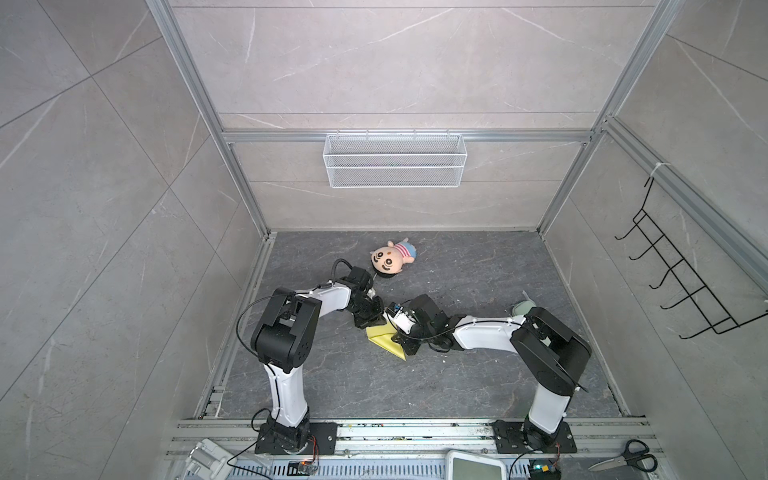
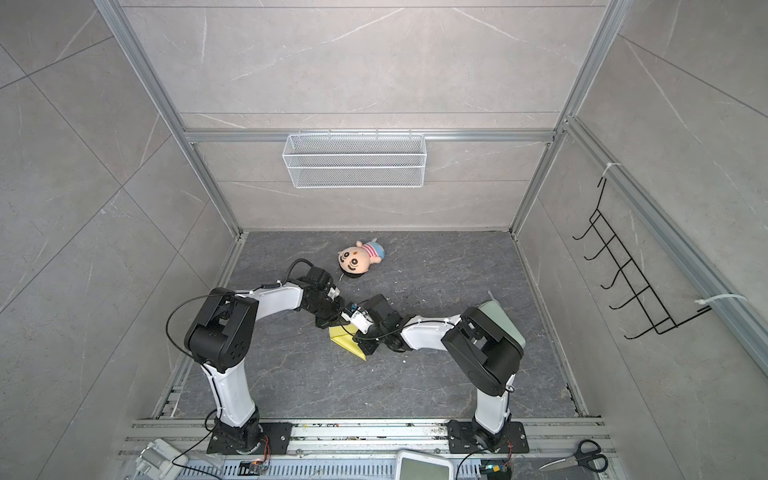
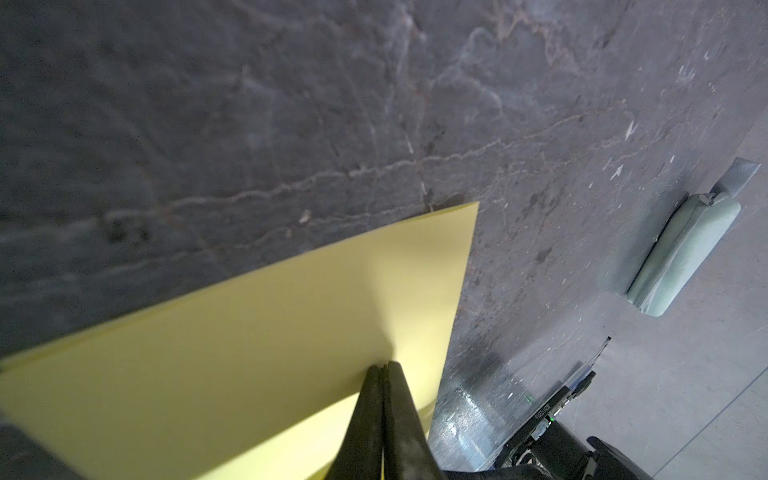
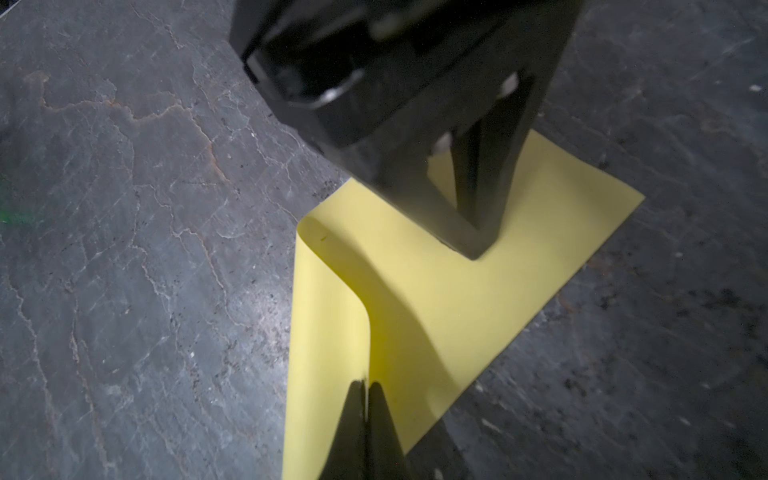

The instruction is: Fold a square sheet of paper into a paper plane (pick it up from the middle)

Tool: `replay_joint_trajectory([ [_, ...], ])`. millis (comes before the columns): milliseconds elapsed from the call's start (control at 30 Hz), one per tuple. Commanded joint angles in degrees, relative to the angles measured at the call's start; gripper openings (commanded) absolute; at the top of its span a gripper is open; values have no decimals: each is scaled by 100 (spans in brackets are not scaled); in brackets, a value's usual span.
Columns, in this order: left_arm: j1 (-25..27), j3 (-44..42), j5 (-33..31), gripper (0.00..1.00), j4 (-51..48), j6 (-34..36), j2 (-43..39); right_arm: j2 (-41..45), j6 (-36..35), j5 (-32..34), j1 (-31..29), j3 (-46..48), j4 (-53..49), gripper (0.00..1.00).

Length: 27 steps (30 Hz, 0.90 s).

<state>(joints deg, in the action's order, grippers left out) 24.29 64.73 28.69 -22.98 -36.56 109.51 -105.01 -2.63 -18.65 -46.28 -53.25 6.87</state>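
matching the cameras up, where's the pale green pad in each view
In a top view: pale green pad peeks from behind the right arm.
In a top view: same, more showing.
Left wrist: pad beyond the yellow paper sheet.
Right wrist: not in it.
Shared landmark: that sheet, in all four.

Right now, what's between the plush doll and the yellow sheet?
The left gripper, pressing down on the yellow sheet, and its wrist; both top views show it.

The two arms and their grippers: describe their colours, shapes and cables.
The left arm and right arm have glossy white link shells and boxy black joint housings, on black base plates. Thin black cables loop alongside. The left gripper and right gripper have slim, tapered matte-black fingers.
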Motion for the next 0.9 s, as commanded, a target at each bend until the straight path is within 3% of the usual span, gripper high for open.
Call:
replay_joint_trajectory([
  [0, 49, 31, -112, 7, -192, 113, 202, -149, 180, 29, 30, -171, -241, 0],
  [867, 66, -4, -82, 7, -141, 104, 220, -405, 235, 213, 51, -495, -728, 0],
])
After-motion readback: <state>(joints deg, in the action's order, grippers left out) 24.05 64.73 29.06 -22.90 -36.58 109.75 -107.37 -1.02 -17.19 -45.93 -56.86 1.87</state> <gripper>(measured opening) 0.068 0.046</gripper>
